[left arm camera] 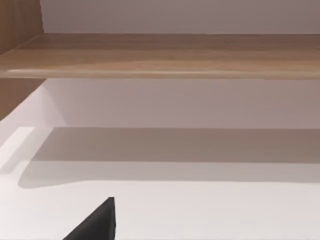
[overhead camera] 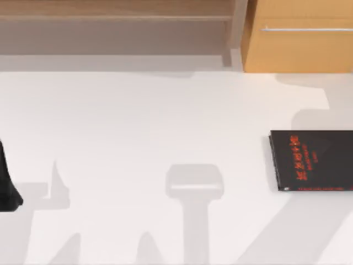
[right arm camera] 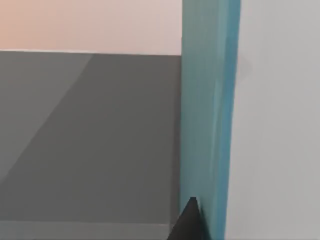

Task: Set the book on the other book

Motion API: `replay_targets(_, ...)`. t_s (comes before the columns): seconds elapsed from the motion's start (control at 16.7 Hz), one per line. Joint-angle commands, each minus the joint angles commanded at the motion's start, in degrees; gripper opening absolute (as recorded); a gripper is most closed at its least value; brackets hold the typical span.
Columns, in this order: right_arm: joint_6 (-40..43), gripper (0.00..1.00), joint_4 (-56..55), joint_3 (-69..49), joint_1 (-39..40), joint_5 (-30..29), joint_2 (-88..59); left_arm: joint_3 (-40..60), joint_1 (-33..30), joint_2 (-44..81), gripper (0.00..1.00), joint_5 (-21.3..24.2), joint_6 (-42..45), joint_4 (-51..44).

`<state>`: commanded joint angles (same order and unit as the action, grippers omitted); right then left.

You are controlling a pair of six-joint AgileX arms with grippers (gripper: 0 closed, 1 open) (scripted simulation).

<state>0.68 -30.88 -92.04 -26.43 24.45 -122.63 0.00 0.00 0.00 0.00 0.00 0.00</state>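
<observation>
The other book [overhead camera: 311, 161], thin and black with red lettering, lies flat at the table's right edge. The book [right arm camera: 207, 115], with its teal-blue cover, stands very close in the right wrist view. My right gripper [right arm camera: 202, 227] is shut on it, one dark fingertip [right arm camera: 189, 220] pressed against the cover. My left arm [overhead camera: 6, 185] stays parked at the table's left edge, and a dark part of my left gripper [left arm camera: 97, 225] pokes into the left wrist view.
A wooden shelf [overhead camera: 116, 16] runs along the back of the table, with its board [left arm camera: 165, 55] facing the left wrist camera. A wooden cabinet [overhead camera: 300, 38] with a metal handle stands at the back right. Arm shadows fall on the white tabletop [overhead camera: 138, 121].
</observation>
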Motion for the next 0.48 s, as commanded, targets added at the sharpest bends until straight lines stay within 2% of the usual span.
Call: replay_targets(0.48, -0.1, 0.00, 0.8, 1.5, -0.3, 0.5, 2.4, 0.0, 0.0, 0.0, 1.00, 0.0, 0.0, 0.0)
